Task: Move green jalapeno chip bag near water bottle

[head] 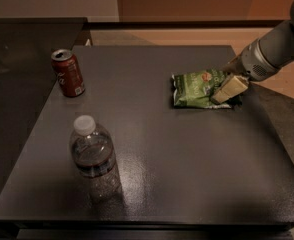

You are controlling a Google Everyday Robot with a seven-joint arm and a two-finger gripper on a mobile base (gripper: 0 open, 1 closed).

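Observation:
The green jalapeno chip bag (197, 89) lies flat on the dark table (187, 174), right of centre and towards the back. My gripper (223, 95) comes in from the right on a grey arm and rests over the bag's right end, touching it. The water bottle (93, 156), clear with a white cap and a dark label band, stands upright at the front left, far from the bag.
A red soda can (68, 73) stands upright at the table's back left. A lower dark surface (17, 84) adjoins the table on the left. The orange-brown floor (187, 34) shows behind the table.

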